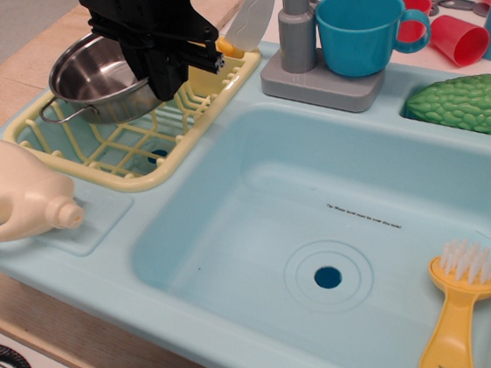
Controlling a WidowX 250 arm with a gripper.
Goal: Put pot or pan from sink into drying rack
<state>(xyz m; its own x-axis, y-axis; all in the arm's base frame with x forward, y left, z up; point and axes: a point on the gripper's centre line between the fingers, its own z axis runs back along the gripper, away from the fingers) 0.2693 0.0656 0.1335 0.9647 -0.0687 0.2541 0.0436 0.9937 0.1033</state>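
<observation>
The shiny steel pot (pixel 98 81) with thin wire handles hangs tilted over the far left part of the pale yellow drying rack (pixel 128 148). My black gripper (pixel 164 80) is shut on the pot's right rim and holds it just above the rack bars. The light-blue sink (pixel 233 229) with its dark-blue drain hole (pixel 327 276) holds no pot.
A cream toy jug (pixel 14 195) lies left of the rack. A grey faucet (pixel 300 33) and a blue cup (pixel 361 31) stand behind the basin. A green bumpy vegetable (pixel 470 103) is at right. A yellow brush (pixel 460 306) lies in the basin. Red cups (pixel 459 38) are far right.
</observation>
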